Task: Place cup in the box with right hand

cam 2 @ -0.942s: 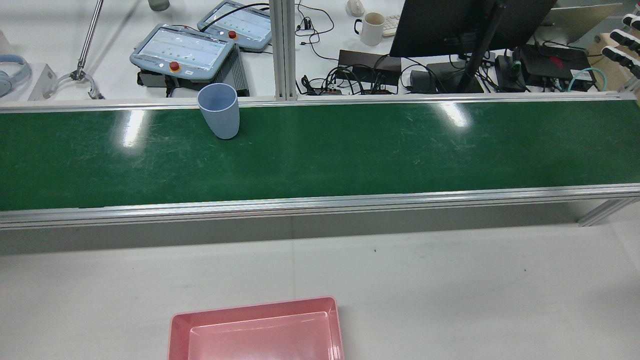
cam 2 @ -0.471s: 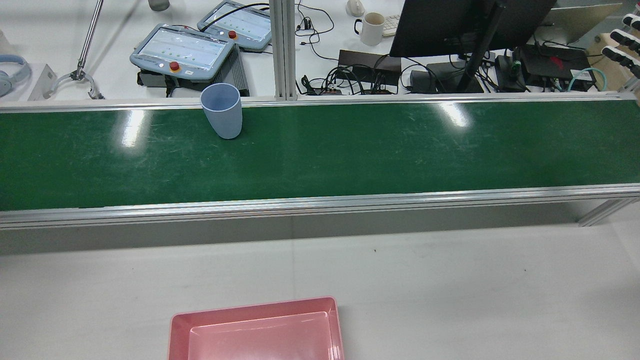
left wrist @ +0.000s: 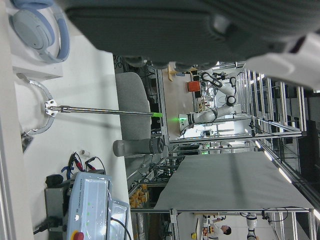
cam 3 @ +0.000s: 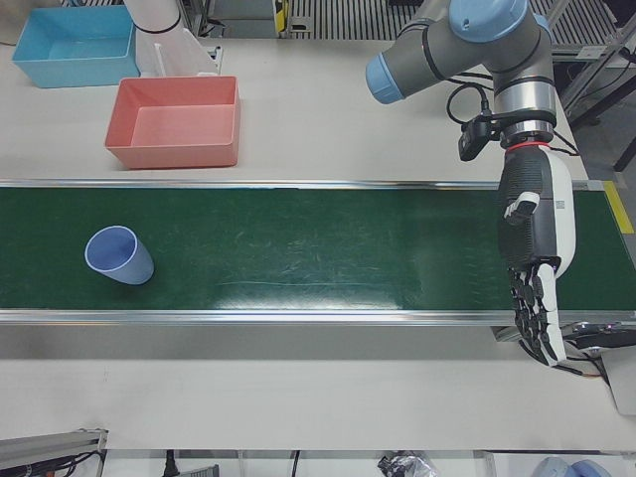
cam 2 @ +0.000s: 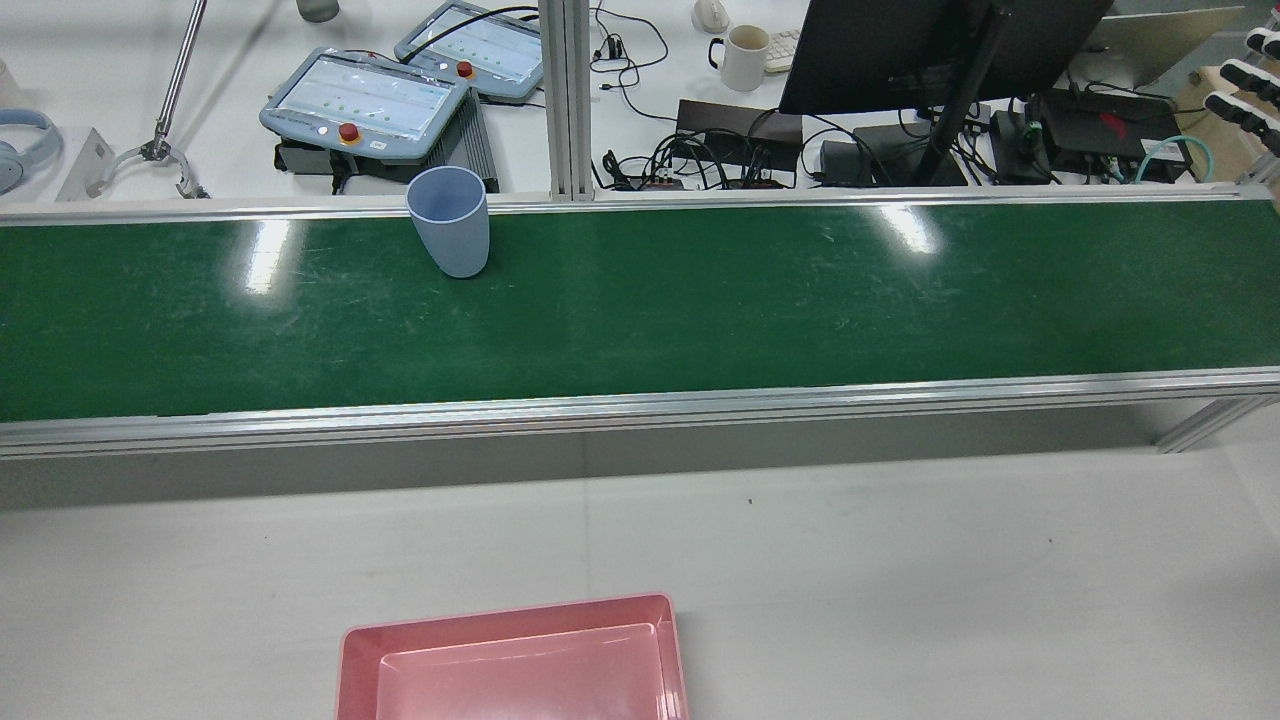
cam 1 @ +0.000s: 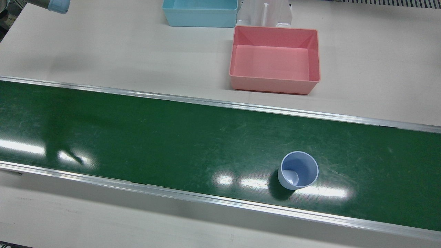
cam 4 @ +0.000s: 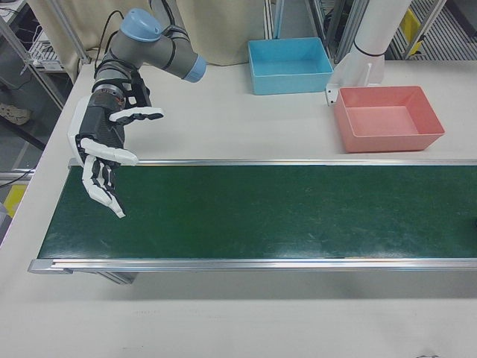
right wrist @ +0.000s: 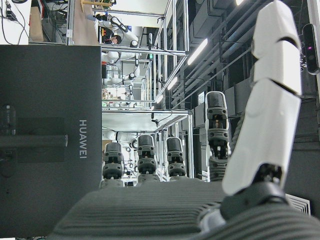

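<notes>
- Right hand (cam 4: 104, 160) is held above the end of the green conveyor belt (cam 4: 261, 212) in the right-front view, its fingers (cam 4: 112, 198) spread apart and pointing roughly level, out across the belt — nothing is held in it.
- Left hand (cam 3: 535, 268) is seen in the left-front view at the opposite end of the belt, hanging over the belt's front rail with its fingers extended and apart; it too is empty.
- Between the two hands the belt surface is scuffed and marked by bright reflections of the lights.
- The blue cup (cam 1: 298, 170) is seen standing upright on the belt, mouth up, near the belt's edge on the operators' side; it lies well apart from the right hand, on the left arm's half of the belt, and is touched by neither hand.
- The pink box (cam 1: 274, 64) is set on the white table (cam 1: 103, 51) on the robot's side of the belt, with its interior bare — the cup is separated from it by the belt's width.
- A blue bin (cam 1: 200, 12) is placed just beyond the pink box, near the pedestals.
</notes>
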